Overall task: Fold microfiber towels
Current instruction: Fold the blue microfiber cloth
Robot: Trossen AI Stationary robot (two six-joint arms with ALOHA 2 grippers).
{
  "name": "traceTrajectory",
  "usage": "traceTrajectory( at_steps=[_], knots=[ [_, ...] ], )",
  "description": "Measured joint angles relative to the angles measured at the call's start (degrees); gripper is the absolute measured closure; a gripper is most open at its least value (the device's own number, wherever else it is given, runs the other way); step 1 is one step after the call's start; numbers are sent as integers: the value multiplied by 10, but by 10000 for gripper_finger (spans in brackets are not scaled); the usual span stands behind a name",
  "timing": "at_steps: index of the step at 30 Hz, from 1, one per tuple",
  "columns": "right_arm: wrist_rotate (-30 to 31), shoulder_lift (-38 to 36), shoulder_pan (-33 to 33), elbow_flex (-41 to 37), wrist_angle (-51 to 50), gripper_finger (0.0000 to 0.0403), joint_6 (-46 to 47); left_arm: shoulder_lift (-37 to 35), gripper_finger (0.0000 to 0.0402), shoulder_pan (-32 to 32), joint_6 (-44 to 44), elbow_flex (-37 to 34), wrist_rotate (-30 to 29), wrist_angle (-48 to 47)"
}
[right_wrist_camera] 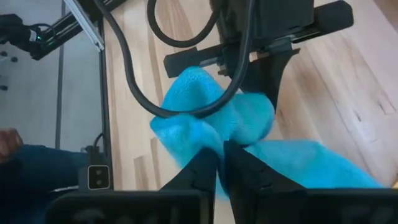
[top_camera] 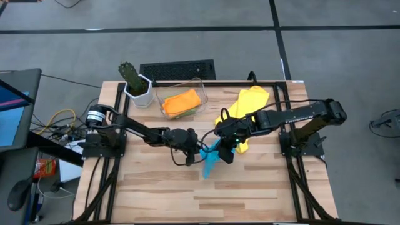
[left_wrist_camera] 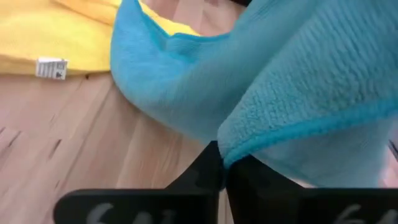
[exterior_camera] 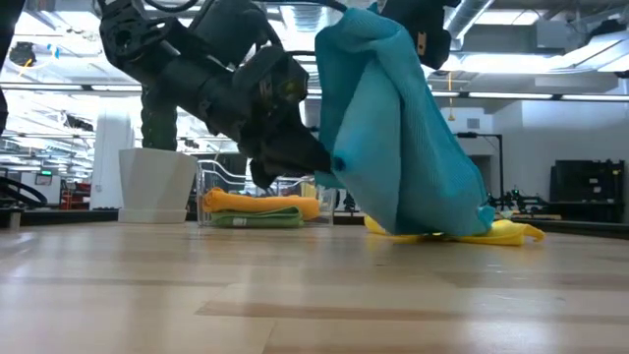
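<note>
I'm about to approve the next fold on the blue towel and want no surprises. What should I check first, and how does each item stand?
1. Left gripper pinching the light blue towel edge: ok.
2. Right gripper shut on the same towel: ok.
3. Towel fully off the table: ok; its lower end hangs just clear of it.
4. Landing area near the front edge free: ok.
5. Folded orange towel and green towel parked in the clear bin: ok.
6. Towel corners aligned: cannot tell; it hangs bunched.

towels: 4 — blue, yellow, orange, green | bin: 1 | plant pot: 1 | arms: 2
</note>
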Motion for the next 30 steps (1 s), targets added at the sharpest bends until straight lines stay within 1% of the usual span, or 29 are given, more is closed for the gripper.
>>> traceTrajectory(
  at_steps=[4,6,8,12,14,16,20,24,28,30],
  knots=[
    [-1,0,-3,0,-1,350,-11,-10,400,-1,-9,0,-7,-18],
    [0,0,-3,0,0,363,-11,-16,401,-1,-16,0,-9,-37],
    [2,0,-1,0,-1,386,-12,-18,401,-1,-20,0,-12,-39],
    [18,0,7,2,-3,392,-10,-32,401,-3,-36,0,-16,-71],
    [22,0,13,14,-16,396,-10,-52,401,-3,-51,0,-18,-114],
    [42,-8,24,33,-39,396,-10,-83,401,-4,-56,-1,-19,-162],
    [111,-37,50,76,-96,397,-10,-180,401,-3,-64,0,-26,-287],
    [204,-68,64,114,-123,397,-11,-299,401,-3,-112,0,-32,-396],
    [326,-87,57,135,-133,397,-36,-422,401,1,-172,1,-35,-484],
    [361,-93,41,142,-140,397,-58,-474,401,10,-201,13,-37,-538]
  ],
)
